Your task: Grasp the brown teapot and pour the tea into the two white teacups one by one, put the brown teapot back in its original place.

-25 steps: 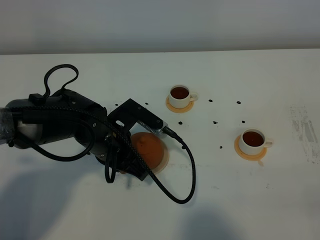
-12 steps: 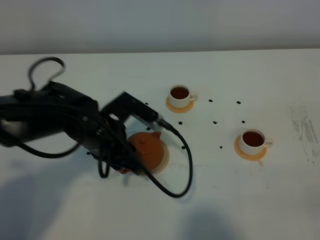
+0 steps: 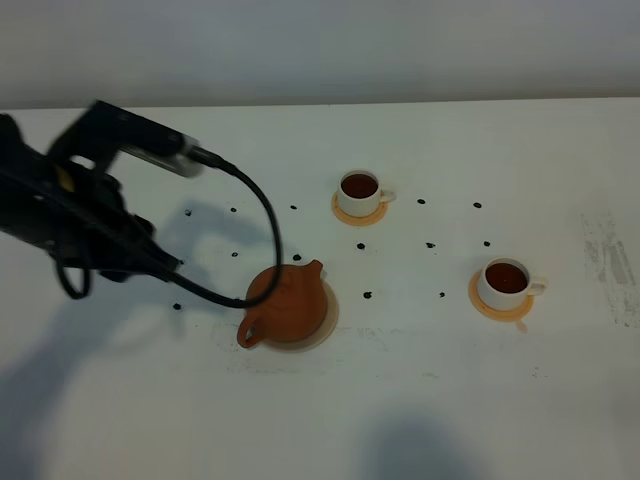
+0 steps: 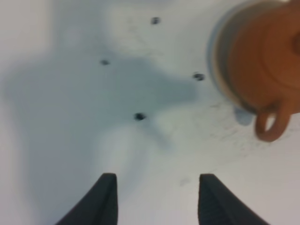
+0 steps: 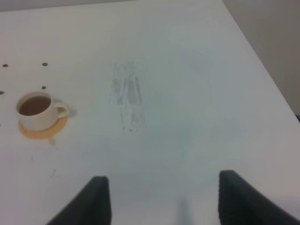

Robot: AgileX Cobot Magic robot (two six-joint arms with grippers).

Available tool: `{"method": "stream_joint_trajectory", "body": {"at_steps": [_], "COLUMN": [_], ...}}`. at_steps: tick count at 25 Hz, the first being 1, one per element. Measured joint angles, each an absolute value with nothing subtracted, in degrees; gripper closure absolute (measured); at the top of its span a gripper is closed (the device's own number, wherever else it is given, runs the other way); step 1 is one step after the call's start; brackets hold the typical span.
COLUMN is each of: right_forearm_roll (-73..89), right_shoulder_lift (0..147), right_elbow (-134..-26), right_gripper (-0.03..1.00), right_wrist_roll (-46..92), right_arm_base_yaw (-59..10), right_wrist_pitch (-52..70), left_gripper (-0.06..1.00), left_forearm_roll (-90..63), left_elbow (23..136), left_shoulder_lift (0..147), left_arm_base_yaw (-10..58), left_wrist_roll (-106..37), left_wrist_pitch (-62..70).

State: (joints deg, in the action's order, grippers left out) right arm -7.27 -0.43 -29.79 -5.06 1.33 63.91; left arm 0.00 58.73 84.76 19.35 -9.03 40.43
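The brown teapot (image 3: 290,303) stands upright on the pale beige mat (image 3: 329,318), spout toward the back right, loop handle toward the front left. It also shows in the left wrist view (image 4: 262,61), with the mat's rim (image 4: 216,56) beside it. My left gripper (image 4: 157,190) is open and empty, over bare table. The left arm (image 3: 90,215) is at the far left. Two white teacups (image 3: 360,187) (image 3: 505,280) hold dark tea on orange-tan coasters (image 3: 345,213) (image 3: 497,310). My right gripper (image 5: 166,197) is open and empty; the nearer cup (image 5: 36,108) lies far from it.
A black cable (image 3: 265,215) loops from the left arm down to just left of the teapot. Small black dots (image 3: 366,295) are scattered on the white table. Grey scuff marks (image 3: 610,260) lie at the right. The table's right edge (image 5: 262,61) shows in the right wrist view.
The left arm has drawn back to the left, away from the teapot. The teapot, earlier half covered by the arm, now stands in plain view on the mat. The cups have not moved.
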Motion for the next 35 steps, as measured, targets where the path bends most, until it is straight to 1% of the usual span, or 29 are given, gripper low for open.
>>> {"method": "stream_joint_trajectory", "body": {"at_steps": [9, 14, 20, 25, 30, 35], "right_forearm_roll": [-7.3, -7.3, -7.3, -7.3, -7.3, -7.3], "right_shoulder_lift": [-0.4, -0.4, -0.4, -0.4, -0.4, -0.4], "right_elbow": [-29.8, -29.8, -29.8, -29.8, -29.8, -29.8], "right_gripper": [0.47, 0.47, 0.47, 0.47, 0.47, 0.47], "right_wrist_roll": [-5.1, -5.1, -5.1, -5.1, -5.1, -5.1], "right_arm_base_yaw": [1.3, 1.3, 1.3, 1.3, 1.3, 1.3], "right_wrist_pitch": [63.9, 63.9, 63.9, 63.9, 63.9, 63.9], "left_gripper": [0.64, 0.64, 0.64, 0.64, 0.64, 0.64], "left_forearm_roll": [0.0, -0.3, -3.8, -6.5, -6.8, -7.0], "left_elbow": [48.1, 42.2, 35.2, 33.1, 32.9, 32.4], "left_shoulder_lift": [69.4, 60.6, 46.7, 33.4, 23.0, 17.2], "left_arm_base_yaw": [8.6, 3.2, -3.5, -9.2, -11.1, -11.1], "left_wrist_roll": [-9.1, -9.2, -9.2, -9.2, -9.2, -9.2], "left_wrist_pitch": [41.0, 41.3, 41.7, 49.5, 61.8, 63.4]}}
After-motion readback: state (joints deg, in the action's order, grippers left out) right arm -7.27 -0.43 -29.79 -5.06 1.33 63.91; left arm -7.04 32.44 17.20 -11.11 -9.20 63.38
